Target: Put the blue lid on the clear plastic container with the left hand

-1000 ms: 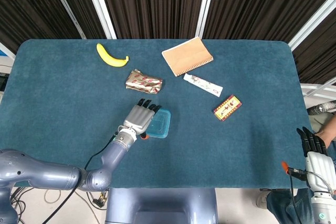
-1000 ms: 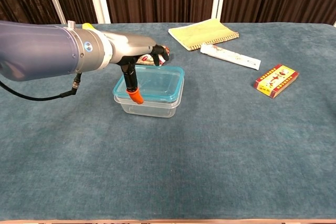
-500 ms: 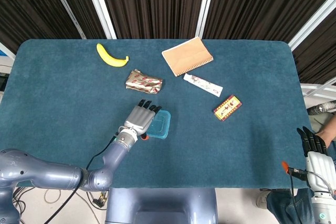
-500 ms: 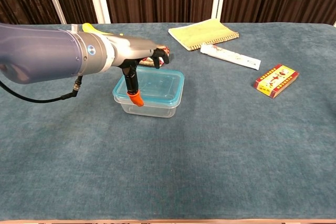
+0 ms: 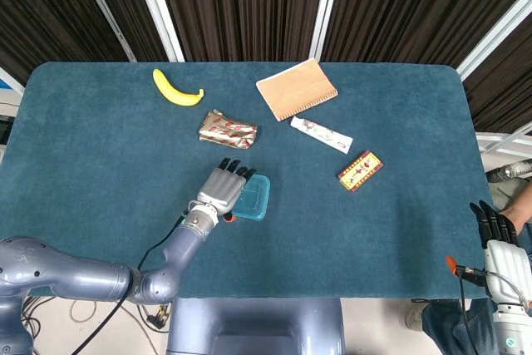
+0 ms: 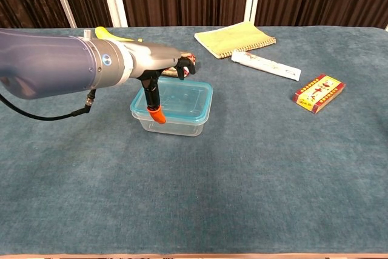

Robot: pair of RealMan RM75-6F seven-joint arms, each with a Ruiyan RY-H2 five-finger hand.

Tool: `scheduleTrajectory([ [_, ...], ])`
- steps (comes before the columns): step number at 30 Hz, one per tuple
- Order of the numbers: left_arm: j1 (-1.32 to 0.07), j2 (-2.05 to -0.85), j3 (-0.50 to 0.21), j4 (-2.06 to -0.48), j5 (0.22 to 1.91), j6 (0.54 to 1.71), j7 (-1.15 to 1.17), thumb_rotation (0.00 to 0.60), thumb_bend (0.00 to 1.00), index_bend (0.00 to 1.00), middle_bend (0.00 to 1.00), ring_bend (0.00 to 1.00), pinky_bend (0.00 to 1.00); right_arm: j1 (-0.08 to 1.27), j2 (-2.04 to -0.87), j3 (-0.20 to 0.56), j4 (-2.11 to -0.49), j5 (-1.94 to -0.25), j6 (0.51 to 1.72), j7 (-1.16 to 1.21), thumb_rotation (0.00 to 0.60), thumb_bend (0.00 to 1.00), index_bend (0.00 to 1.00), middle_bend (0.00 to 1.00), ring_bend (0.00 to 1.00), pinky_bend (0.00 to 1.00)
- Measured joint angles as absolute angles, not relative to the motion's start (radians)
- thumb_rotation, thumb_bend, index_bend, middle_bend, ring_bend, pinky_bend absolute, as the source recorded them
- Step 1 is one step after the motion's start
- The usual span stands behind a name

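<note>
Blue lid (image 6: 180,96) sits on top of the clear plastic container (image 6: 176,122), near table centre-left, lid looks level on the rim. Left hand (image 5: 223,187) is over the lid's left part, fingers (image 5: 235,167) stretched forward and slightly spread, orange-tipped thumb (image 6: 157,114) hanging down along the container's near-left side; in chest view the left hand (image 6: 163,71) lies flat over the lid's back-left edge, whether it actually presses the lid I cannot tell, nothing is clasped in it. Right hand (image 5: 496,243) is off the table's right-front corner, dark fingers straight and a little apart, holding nothing. On the teal table (image 5: 100,155): banana (image 5: 176,89) at back-left, foil snack packet (image 5: 228,130) just behind the left hand, spiral notebook (image 5: 296,89) at back-centre, white tube (image 5: 322,135) in front of the notebook, red-and-yellow box (image 5: 360,170) to the right of the tube. All well apart from the container except the snack packet, which is near.
</note>
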State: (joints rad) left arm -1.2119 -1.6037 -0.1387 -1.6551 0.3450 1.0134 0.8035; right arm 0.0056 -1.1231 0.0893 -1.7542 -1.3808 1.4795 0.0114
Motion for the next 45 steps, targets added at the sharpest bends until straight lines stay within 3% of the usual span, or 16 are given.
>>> scheduleTrajectory([
  [35, -1.213, -1.627, -0.131, -1.647, 0.335, 1.047, 0.846, 0.6, 0.14, 0.08, 0.17, 0.0, 0.0, 0.004, -1.125, 0.092, -1.758, -1.373, 1.482, 0.009, 0.6, 0.27, 0.02, 0.0, 0.0, 0.0],
  [45, -1.212, -1.632, -0.128, -1.647, 0.348, 1.062, 0.866, 0.6, 0.1, 0.06, 0.09, 0.0, 0.0, 0.003, -1.126, 0.093, -1.758, -1.372, 1.484, 0.008, 0.6, 0.27, 0.02, 0.0, 0.0, 0.0],
])
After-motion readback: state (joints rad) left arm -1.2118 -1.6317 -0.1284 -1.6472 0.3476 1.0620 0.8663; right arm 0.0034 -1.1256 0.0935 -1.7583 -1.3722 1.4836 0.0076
